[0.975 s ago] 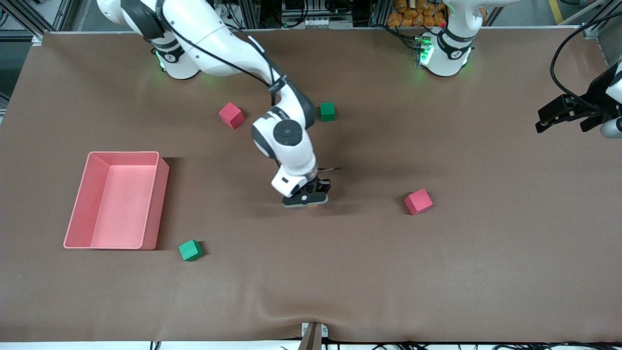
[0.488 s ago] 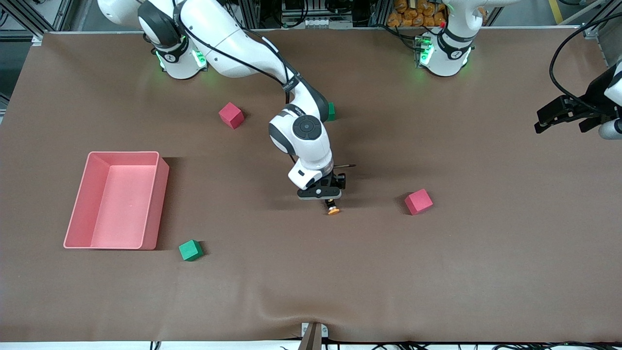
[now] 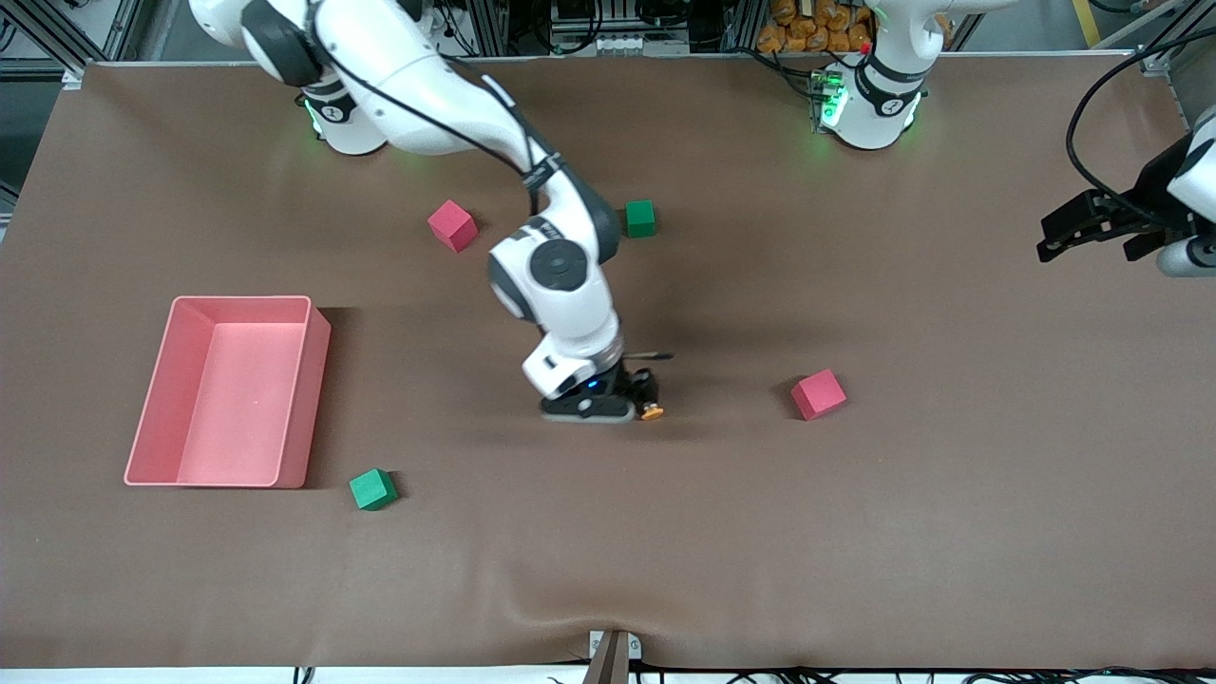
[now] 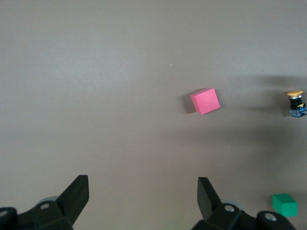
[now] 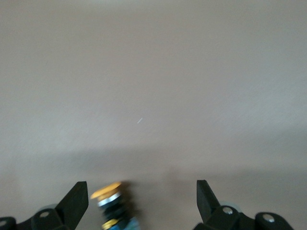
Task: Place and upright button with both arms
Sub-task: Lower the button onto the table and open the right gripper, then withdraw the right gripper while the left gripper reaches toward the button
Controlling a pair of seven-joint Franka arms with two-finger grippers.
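The button (image 3: 652, 411), with an orange cap on a black body, is on the brown table near its middle. My right gripper (image 3: 622, 407) is low over the table, right beside it. In the right wrist view the gripper (image 5: 142, 196) is open. There the button (image 5: 112, 203) is blurred and tilted between the fingers, close to one finger (image 5: 76, 199), and I cannot tell if they touch. My left gripper (image 3: 1083, 242) hangs open and empty in the air at the left arm's end of the table. Its wrist view (image 4: 142, 191) shows the button (image 4: 296, 103) far off.
A pink tray (image 3: 294, 399) stands toward the right arm's end. One red cube (image 3: 818, 393) lies beside the button toward the left arm's end, also seen in the left wrist view (image 4: 206, 101). Another red cube (image 3: 452, 225) and a green cube (image 3: 640, 218) lie farther back. A second green cube (image 3: 372, 489) lies near the tray.
The right hand swung toward the left arm's end, then back and higher. The button shows at about the same spot as half a second ago. The left gripper drifted slightly.
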